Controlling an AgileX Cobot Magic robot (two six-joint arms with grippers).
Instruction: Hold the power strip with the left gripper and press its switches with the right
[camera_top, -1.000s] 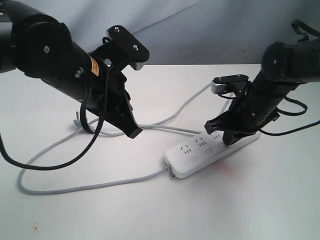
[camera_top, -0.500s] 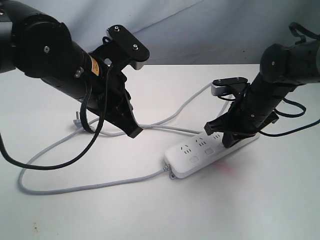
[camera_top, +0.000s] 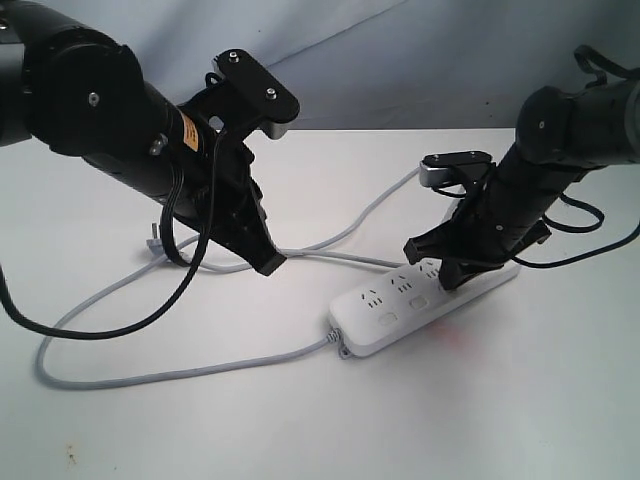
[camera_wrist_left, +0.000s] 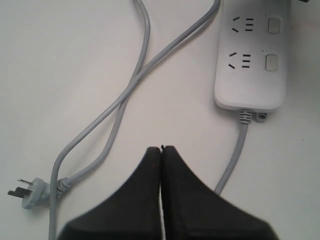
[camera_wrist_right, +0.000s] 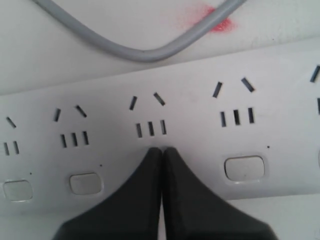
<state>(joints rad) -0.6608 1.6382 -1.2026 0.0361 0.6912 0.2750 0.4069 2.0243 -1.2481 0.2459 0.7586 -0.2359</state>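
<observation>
The white power strip (camera_top: 400, 305) lies flat on the table, and its grey cable (camera_top: 180, 372) loops away to the left. My left gripper (camera_top: 268, 266) hangs shut and empty above the cable, left of the strip and apart from it. The left wrist view has the strip's cable end (camera_wrist_left: 252, 75) with two switches (camera_wrist_left: 272, 62) ahead of the shut left gripper (camera_wrist_left: 161, 148). My right gripper (camera_top: 450, 280) is shut, its tips down at the strip's top face. In the right wrist view the right gripper (camera_wrist_right: 161, 149) sits between two switches (camera_wrist_right: 244, 167), just below a socket group, hiding what is under it.
The three-pin plug (camera_wrist_left: 27, 192) lies on the white table (camera_top: 500, 420) beyond the left arm. Cable loops (camera_wrist_left: 135, 80) cross between the left gripper and the strip. A red smudge (camera_wrist_right: 215, 22) marks the table beside the strip. A grey backdrop (camera_top: 420, 60) stands behind.
The right gripper has lowered slightly toward the strip. The left arm and the strip have not moved.
</observation>
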